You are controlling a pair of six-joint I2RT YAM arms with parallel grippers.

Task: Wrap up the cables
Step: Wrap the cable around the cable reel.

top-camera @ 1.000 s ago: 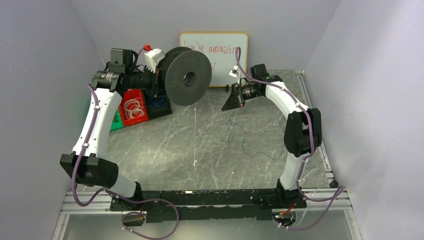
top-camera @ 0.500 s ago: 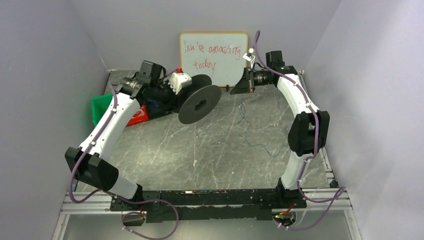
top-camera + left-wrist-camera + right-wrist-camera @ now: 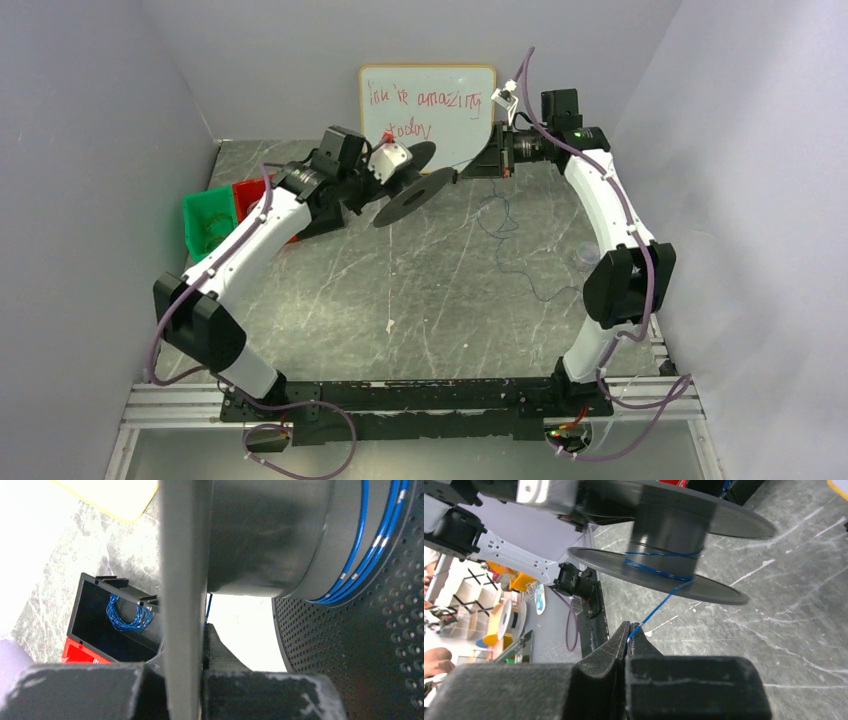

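Item: cable, thin, blue.
- Location: a few turns lie around the hub of a black spool, held above the far middle of the tabletop.
- Orientation: a taut stretch runs left from the right pincer to the hub. The slack drops below that pincer in loose loops on the tabletop and trails toward the near right.
- Right pincer: fingers together, clamped on the cable at their tips, just right of the spool.
- Left pincer: clamped on one spool flange. The spool is tilted, its flanges seen at a slant from above.
- Also present: a coil of blue cable in a black bin; red bin and green bin at far left; whiteboard on the far wall.
- Change: half a second ago the spool hung further left and nearer, showing more flange face. The right pincer is now higher and farther back. The left arm has swung right, uncovering more of the bins.
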